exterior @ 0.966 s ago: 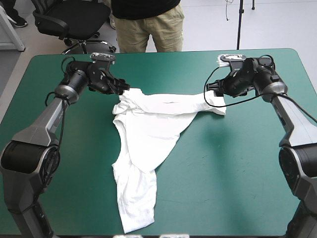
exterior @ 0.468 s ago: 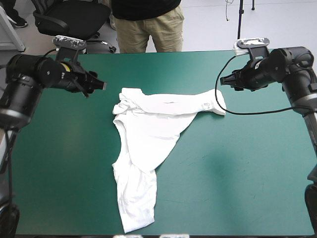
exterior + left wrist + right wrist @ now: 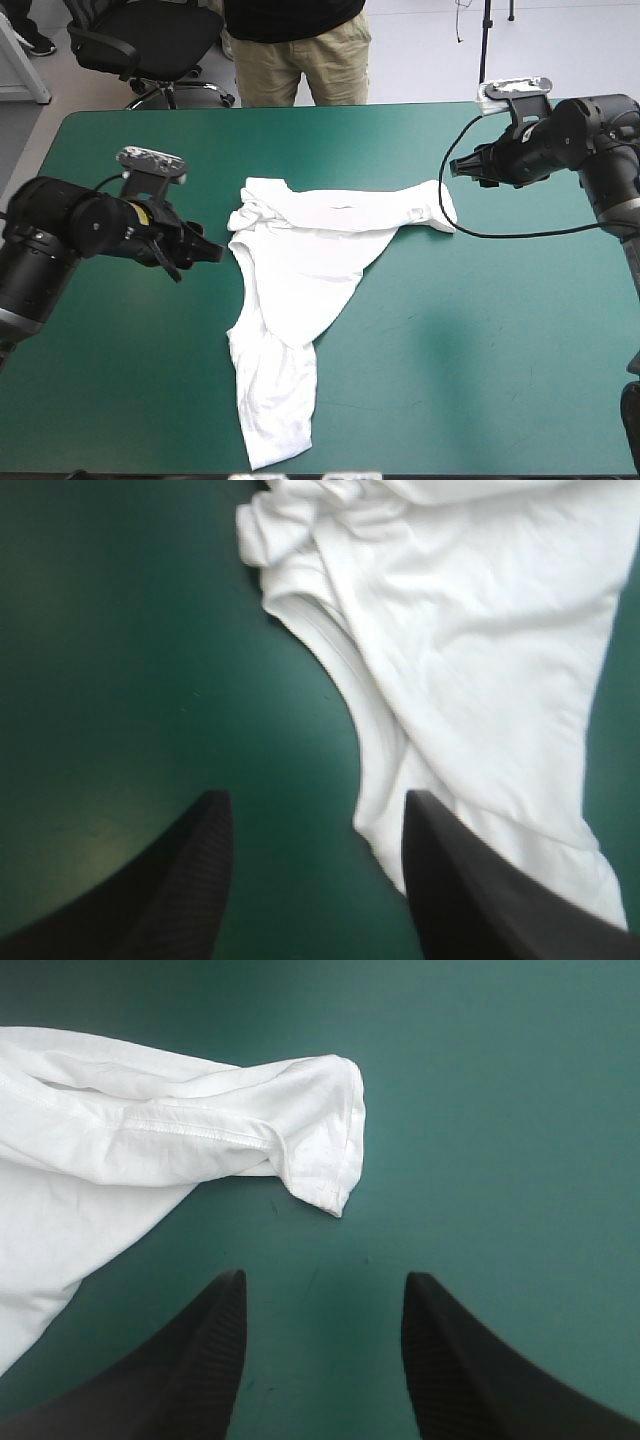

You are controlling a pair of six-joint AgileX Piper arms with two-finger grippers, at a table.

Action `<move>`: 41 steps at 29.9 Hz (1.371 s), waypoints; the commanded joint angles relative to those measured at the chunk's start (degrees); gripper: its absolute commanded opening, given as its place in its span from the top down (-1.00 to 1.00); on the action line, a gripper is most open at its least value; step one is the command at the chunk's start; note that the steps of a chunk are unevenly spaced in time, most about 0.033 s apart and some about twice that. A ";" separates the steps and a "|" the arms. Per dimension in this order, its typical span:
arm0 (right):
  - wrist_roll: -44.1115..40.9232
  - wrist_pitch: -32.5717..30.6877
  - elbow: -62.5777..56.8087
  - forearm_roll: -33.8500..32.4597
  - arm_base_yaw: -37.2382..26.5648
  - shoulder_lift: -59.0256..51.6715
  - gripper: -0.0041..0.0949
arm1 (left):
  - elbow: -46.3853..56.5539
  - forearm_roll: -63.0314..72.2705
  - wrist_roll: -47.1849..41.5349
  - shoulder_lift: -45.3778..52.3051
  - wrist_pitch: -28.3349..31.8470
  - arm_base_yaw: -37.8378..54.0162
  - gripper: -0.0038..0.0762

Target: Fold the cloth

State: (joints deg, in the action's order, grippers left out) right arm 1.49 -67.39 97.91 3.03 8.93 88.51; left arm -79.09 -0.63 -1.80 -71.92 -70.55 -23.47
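- Well, we see the T-shirt (image 3: 300, 250) lying on the table (image 3: 480, 340), near the middle of the teal-green cover. It is flat but crumpled, and one long part reaches toward the near edge.
- We see the left gripper (image 3: 212, 252) up in the air, just beside the shirt's left side. Its black fingers (image 3: 190, 880) stand wide apart and hold nothing.
- We see the right gripper (image 3: 455, 168) near the sleeve (image 3: 320, 1130) at the shirt's far right end. It does not touch the sleeve. Its fingers are spread too, with only green cover between them.
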 commanded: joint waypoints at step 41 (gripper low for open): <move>-0.26 -1.43 1.70 -0.45 -0.25 -1.92 0.01 | 35.80 8.11 -21.89 -10.95 22.67 -23.45 0.94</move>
State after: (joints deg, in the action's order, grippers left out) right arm 0.93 -69.61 97.91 2.06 8.93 88.56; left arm -43.56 8.22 -23.88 -81.73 -51.10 -46.03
